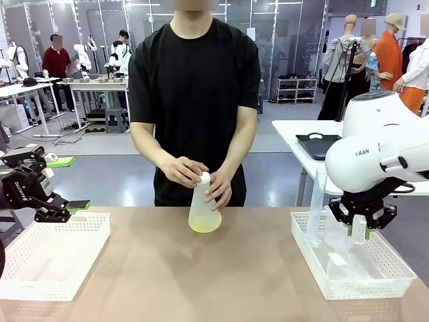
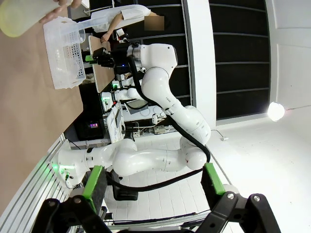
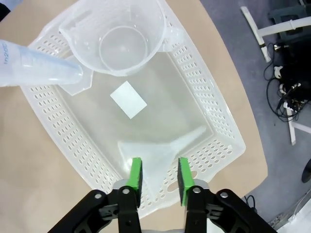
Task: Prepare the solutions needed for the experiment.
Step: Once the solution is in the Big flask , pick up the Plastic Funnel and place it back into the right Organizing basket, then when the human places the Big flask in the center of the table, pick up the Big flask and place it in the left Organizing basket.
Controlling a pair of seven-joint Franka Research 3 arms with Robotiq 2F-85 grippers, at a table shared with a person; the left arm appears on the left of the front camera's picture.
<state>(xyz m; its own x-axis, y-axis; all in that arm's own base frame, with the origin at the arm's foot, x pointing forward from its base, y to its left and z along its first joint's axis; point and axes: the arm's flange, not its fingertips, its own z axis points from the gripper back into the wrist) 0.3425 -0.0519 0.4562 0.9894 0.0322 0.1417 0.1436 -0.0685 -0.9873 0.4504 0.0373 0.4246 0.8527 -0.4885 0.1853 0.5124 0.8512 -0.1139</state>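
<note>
The solution (image 1: 204,225) is a pale yellow-green band at the bottom of a translucent flask (image 1: 204,204). A person's hands (image 1: 184,171) hold the flask upright on the table's far middle; it also shows in the left wrist view (image 2: 19,17). My right gripper (image 1: 365,225) (image 3: 158,179) hovers over the right white basket (image 1: 348,292) (image 3: 214,121). Its jaws stand a little apart, and the wide end of a clear funnel (image 3: 167,145) lies between and below them. My left gripper (image 1: 62,208) (image 2: 153,189) is open and holds nothing, above the left basket (image 1: 67,218).
The right basket also holds a clear beaker (image 3: 121,39), a graduated cylinder (image 3: 34,68) (image 1: 316,201) and a white square slip (image 3: 129,99). The left basket holds nothing. Bare brown table lies between the baskets in front of the flask.
</note>
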